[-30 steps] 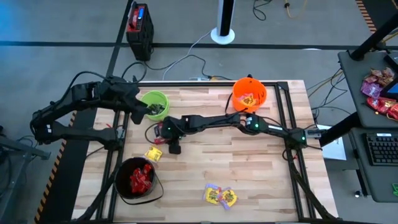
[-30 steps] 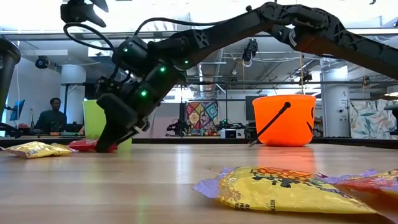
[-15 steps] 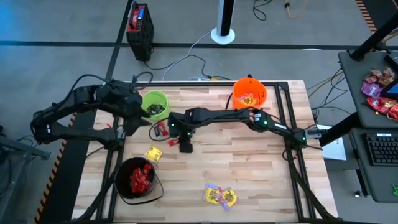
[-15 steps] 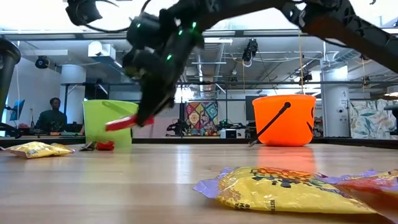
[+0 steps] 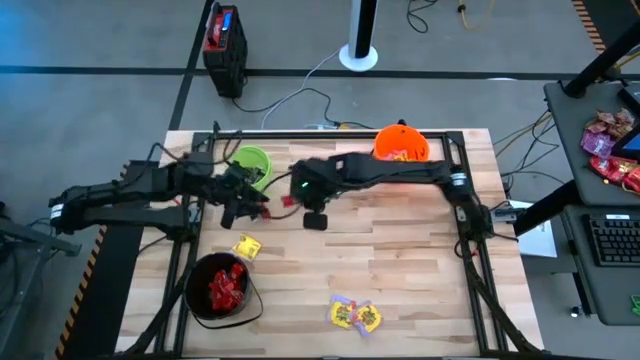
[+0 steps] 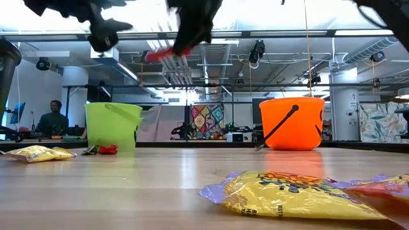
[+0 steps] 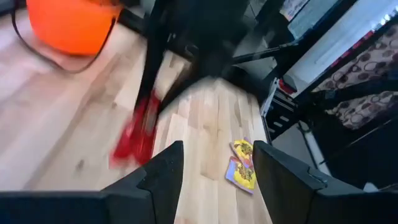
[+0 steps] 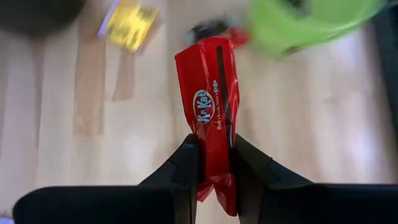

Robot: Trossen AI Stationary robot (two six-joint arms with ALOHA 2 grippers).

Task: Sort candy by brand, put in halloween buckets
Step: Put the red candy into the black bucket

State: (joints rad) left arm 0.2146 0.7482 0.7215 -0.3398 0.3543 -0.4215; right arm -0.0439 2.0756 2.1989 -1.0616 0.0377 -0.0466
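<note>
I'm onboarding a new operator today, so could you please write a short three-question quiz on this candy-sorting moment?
1. True or false: the right gripper is shut on a red KitKat.
2. Which bucket holds red candy: A) the black bucket, B) the lime green bucket, C) the orange bucket?
3. Fill in: the open left gripper holds ______.

Key
1. True; the wrapper is pinched between the right gripper's fingers, lifted off the wooden table.
2. A; red wrappers fill it in the high view.
3. Nothing; its fingers stand apart with only table between them.
</note>
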